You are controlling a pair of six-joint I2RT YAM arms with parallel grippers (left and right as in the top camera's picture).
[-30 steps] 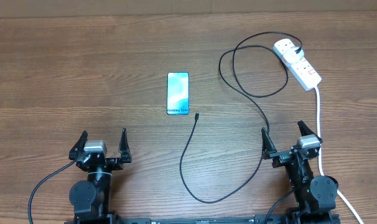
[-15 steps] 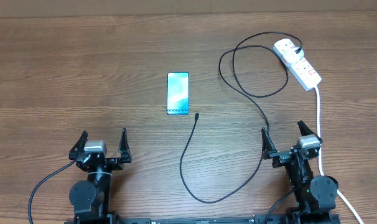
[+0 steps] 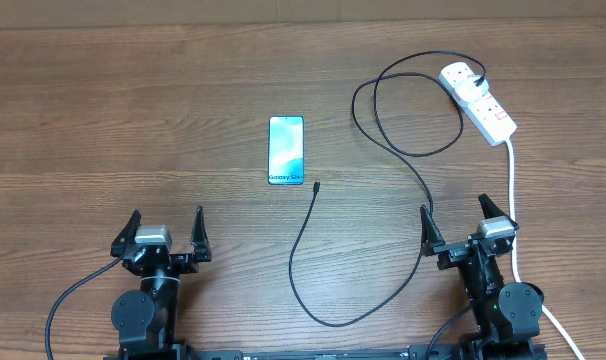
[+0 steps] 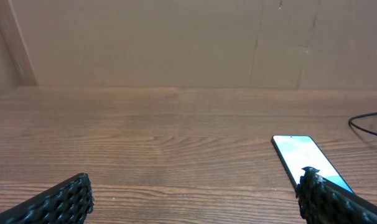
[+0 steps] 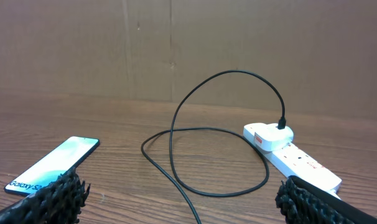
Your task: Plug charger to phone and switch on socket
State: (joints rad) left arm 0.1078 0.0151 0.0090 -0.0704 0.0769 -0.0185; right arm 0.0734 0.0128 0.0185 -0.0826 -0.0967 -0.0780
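The phone [image 3: 286, 150] lies flat mid-table, blue screen up; it also shows in the left wrist view [image 4: 303, 155] and the right wrist view [image 5: 51, 165]. The charger cable [image 3: 303, 250] runs from its connector tip [image 3: 316, 185], just right of the phone's near end, loops, and ends at a plug [image 3: 475, 80] seated in the white socket strip [image 3: 480, 98] at the far right. The strip shows in the right wrist view [image 5: 291, 157], as does the cable [image 5: 176, 134]. My left gripper [image 3: 164, 232] and right gripper [image 3: 455, 224] are open and empty near the front edge.
The strip's thick white cable [image 3: 513, 215] runs down the right side past my right arm's base [image 3: 503, 300]. My left arm's base [image 3: 143, 310] sits at the front left. A brown cardboard wall [image 4: 176, 37] stands behind the table.
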